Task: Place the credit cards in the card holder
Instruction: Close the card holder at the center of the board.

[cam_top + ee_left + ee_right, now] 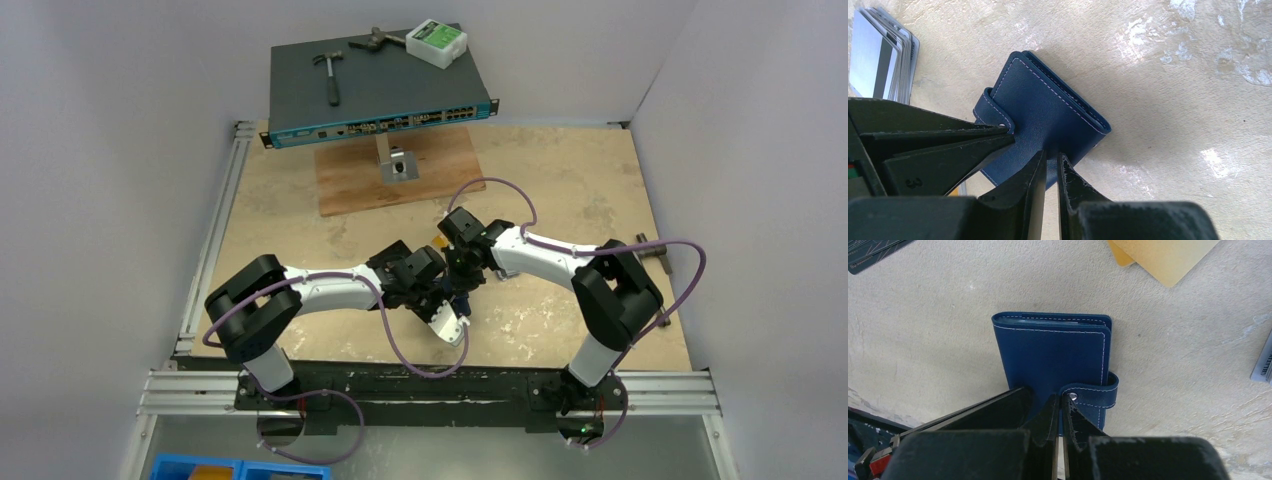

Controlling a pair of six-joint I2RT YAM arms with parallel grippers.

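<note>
My left gripper (1050,159) stands narrow, its tips against the near edge of the holder (1048,100). Whether that edge sits between the jaws, I cannot tell. The holder lies flat on the table (1173,100), mid-table between both arms, folded closed with its tab (1095,392) snapped. My right gripper (1060,401) is fully closed, its tips meeting at the snap end of the tab. Whether they pinch the tab is not visible. In the right wrist view the holder's long axis runs straight away from my right fingers, and the tab wraps round its right long edge. Both arms are equally close, but the right one is on the tab. My judgement is that the tab must be peeled off its snap before any card can go in, with the left gripper steadying the body. A fanned stack of grey cards (883,55) lies just beside the holder's far left corner in the left wrist view. The gold cards (1163,255) lie beyond the holder and apart from it. Nothing lies across the tab.
</note>
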